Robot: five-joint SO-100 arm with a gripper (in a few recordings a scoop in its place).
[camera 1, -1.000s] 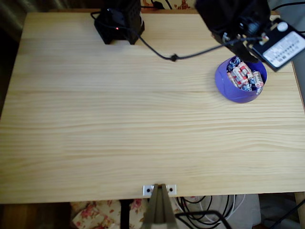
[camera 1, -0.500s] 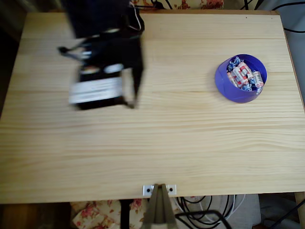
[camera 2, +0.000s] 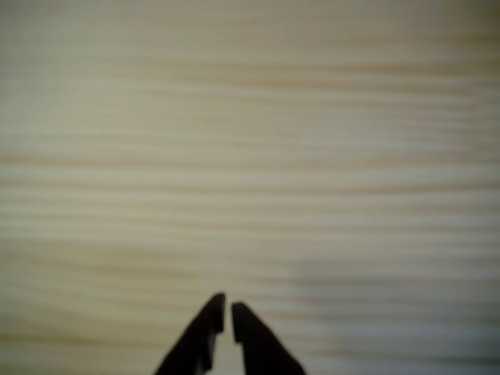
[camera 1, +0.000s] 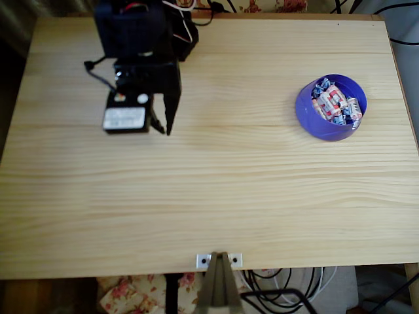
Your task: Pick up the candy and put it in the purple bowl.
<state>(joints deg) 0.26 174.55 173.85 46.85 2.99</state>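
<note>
The purple bowl stands at the right of the table in the overhead view, with several twist-wrapped candies heaped inside it. My black gripper hangs over the upper left of the table, far from the bowl. Its tips point toward the table's front. In the wrist view the gripper is shut, its two dark tips nearly touching, with nothing between them and bare wood below.
The arm's black base sits at the table's back left edge with cables beside it. A metal bracket is fixed at the front edge. Light wooden tabletop spans the middle.
The arm swung from above the bowl at the right across to the left side of the table, then pulled back slightly and steadied. The bowl and its candies stayed put.
</note>
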